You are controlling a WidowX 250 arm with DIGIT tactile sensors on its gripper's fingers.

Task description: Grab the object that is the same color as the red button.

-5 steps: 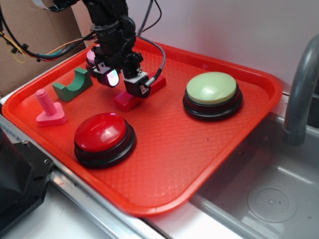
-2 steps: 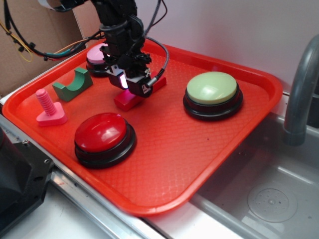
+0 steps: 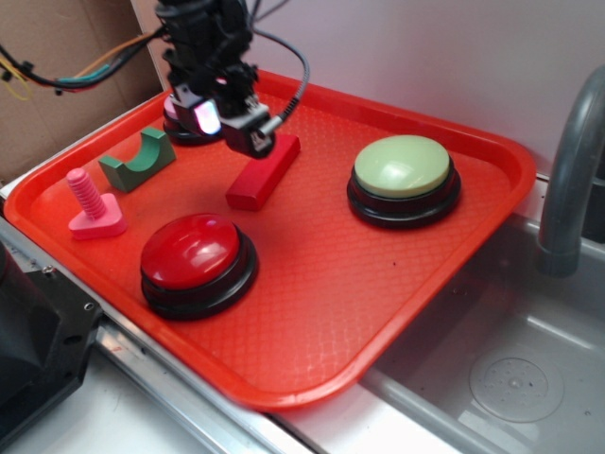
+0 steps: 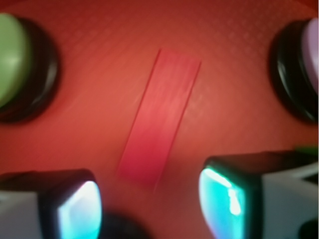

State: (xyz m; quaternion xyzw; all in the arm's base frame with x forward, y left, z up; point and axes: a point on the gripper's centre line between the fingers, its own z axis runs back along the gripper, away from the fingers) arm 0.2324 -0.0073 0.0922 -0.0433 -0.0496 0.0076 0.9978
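The red bar-shaped block [image 3: 263, 171] lies flat on the red tray [image 3: 312, 312], pointing diagonally between the buttons. The glossy red button [image 3: 197, 251] on its black base sits in front of it, near the tray's front edge. My gripper [image 3: 227, 130] hangs above the block's far left end, open, with nothing between its fingers. In the wrist view the block [image 4: 162, 117] lies ahead of the gripper [image 4: 149, 199], clear of both fingertips, which glow cyan.
A pale green button [image 3: 402, 167] stands at the right, and a pink-topped button [image 3: 177, 121] is partly hidden behind the gripper. A green arch-cut block [image 3: 140, 161] and a pink bolt piece [image 3: 90, 203] lie at the left. A sink basin [image 3: 501, 378] and faucet [image 3: 567, 180] are to the right.
The gripper has risen and moved back to the left, off the red block. The block now shows in full on the tray, turned slightly.
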